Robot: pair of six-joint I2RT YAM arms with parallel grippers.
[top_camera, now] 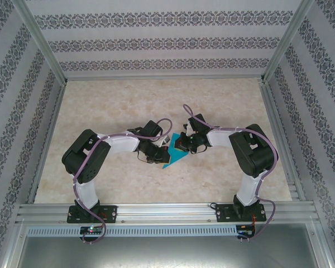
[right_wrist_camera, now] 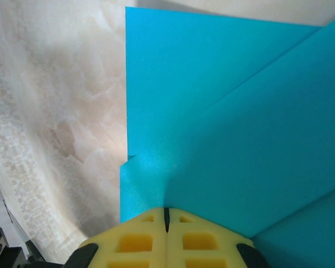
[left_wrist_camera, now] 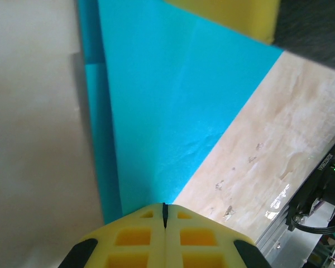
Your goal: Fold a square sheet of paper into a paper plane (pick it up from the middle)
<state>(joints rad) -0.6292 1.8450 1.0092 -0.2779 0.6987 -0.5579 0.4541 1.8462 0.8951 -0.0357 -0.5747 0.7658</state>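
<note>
Overhead from behind, both wrist views close, sharing teal paper (top_camera: pixel 170 158)

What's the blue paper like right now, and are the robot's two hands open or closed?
square sheet of paper: folded into overlapping layers, lying between both grippers.
left gripper: shut, fingertips at the paper's edge.
right gripper: shut, fingertips at the paper.

1. The sheet of paper (top_camera: pixel 168 158) is plain teal-blue and thin; I see it folded into overlapping layers, not lying as a flat square
2. It lies on the table (top_camera: pixel 128 106) near the middle, narrowing to a sharp tip that points toward my near edge
3. From my left wrist, the sheet of paper (left_wrist_camera: pixel 173 100) shows a wide, faintly wrinkled flap over a narrow strip on its left
4. From my right wrist, the sheet of paper (right_wrist_camera: pixel 223 111) shows slanting fold edges and a small step in its left edge
</note>
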